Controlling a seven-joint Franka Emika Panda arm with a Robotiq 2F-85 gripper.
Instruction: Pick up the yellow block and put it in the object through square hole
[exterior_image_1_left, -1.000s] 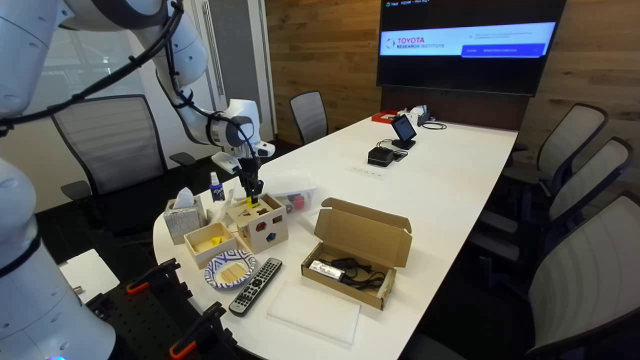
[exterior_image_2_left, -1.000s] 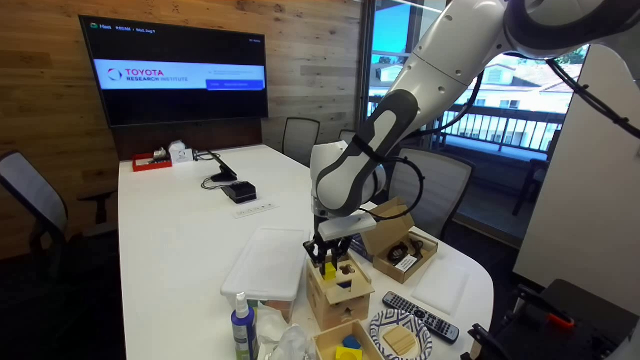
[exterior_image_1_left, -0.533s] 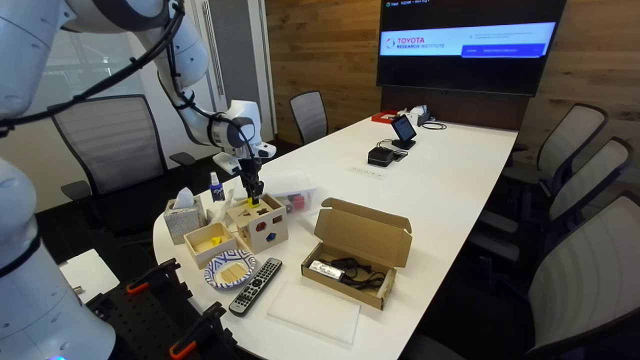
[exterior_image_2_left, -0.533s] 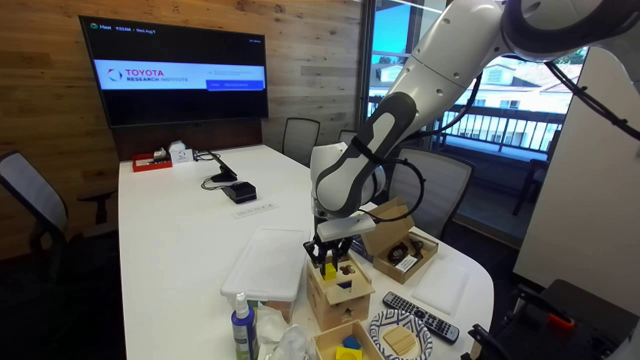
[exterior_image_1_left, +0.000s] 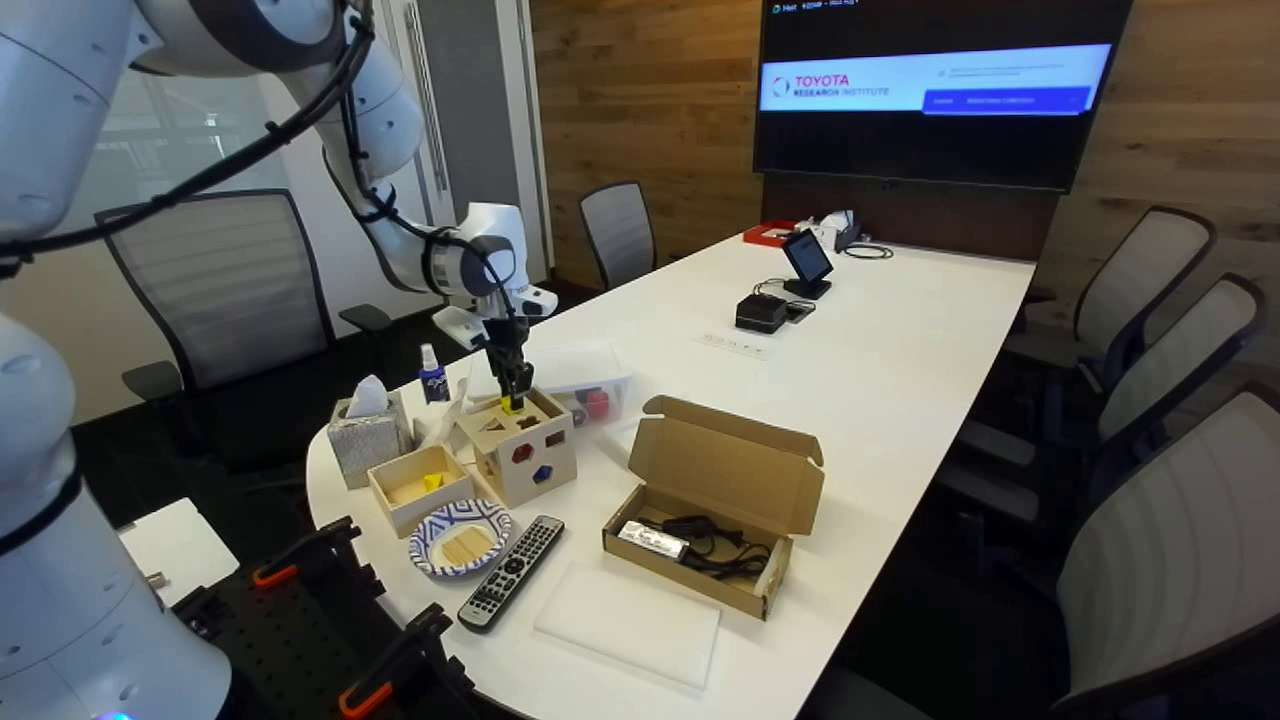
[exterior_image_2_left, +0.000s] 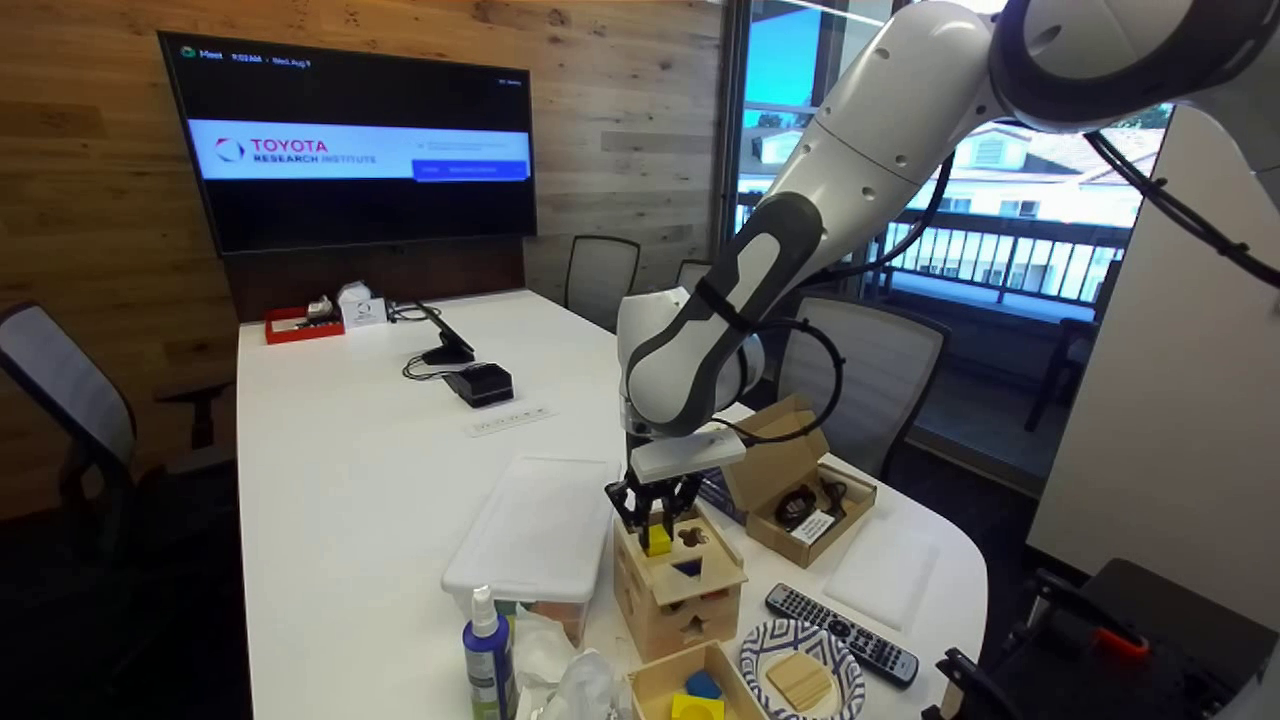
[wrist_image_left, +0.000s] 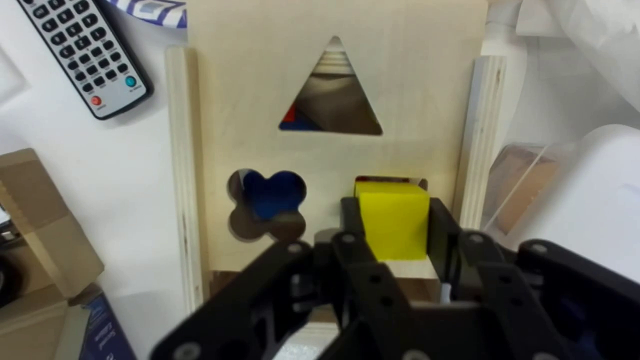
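The yellow block (wrist_image_left: 395, 225) sits between the fingers of my gripper (wrist_image_left: 392, 207), which is shut on it. The block also shows in both exterior views (exterior_image_1_left: 512, 405) (exterior_image_2_left: 657, 541). The object is a light-wood shape-sorter cube (exterior_image_1_left: 525, 470) (exterior_image_2_left: 640, 600); its top panel (wrist_image_left: 325, 155) has triangle, clover and square holes. In the wrist view the block covers most of the square hole, with a strip of the hole showing past its far edge. I cannot tell how far its lower end is inside. The gripper is upright above the cube.
A wooden tray (exterior_image_1_left: 400, 520) holds another yellow piece (exterior_image_2_left: 697, 708) and a blue piece (exterior_image_2_left: 703, 684). A patterned bowl (exterior_image_1_left: 430, 555), remote (exterior_image_1_left: 512, 573), cardboard box (exterior_image_1_left: 690, 575), tissue box (exterior_image_1_left: 360, 450), spray bottle (exterior_image_2_left: 487, 660) and lidded plastic bin (exterior_image_2_left: 540, 520) stand around the cube.
The gripper with the yellow block has moved slightly across the cube's top, rightward in an exterior view. The top panel appears to have slid a little with it. The gripper stays shut on the block.
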